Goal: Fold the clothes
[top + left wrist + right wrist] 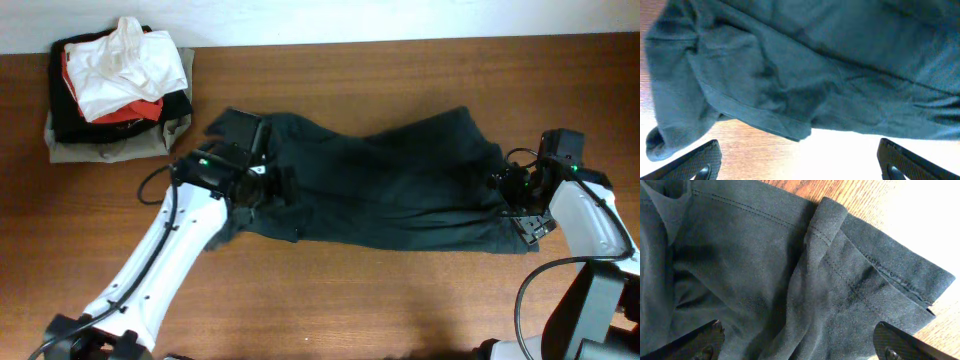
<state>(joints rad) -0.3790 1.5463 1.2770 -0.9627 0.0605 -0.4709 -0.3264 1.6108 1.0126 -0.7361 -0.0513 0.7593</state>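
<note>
Black T-shirt (390, 185) is lying crumpled across the middle of the surface (400, 300), stretching from left of centre towards the right edge. Left fingers (695, 162) are being held spread wide well above its rumpled left end, nothing being pinched. Right fingers (900, 342) are being held spread likewise over the stitched hem at its right end. A pile of garments (120, 85) is sitting at the far left corner.

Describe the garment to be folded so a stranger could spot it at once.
Start from the brown wooden table. Spread crumpled across its middle lies a large dark charcoal cotton T-shirt. Unlike the stacked pile of white, red, black and khaki clothes in the far left corner, it lies alone and loose.
</note>
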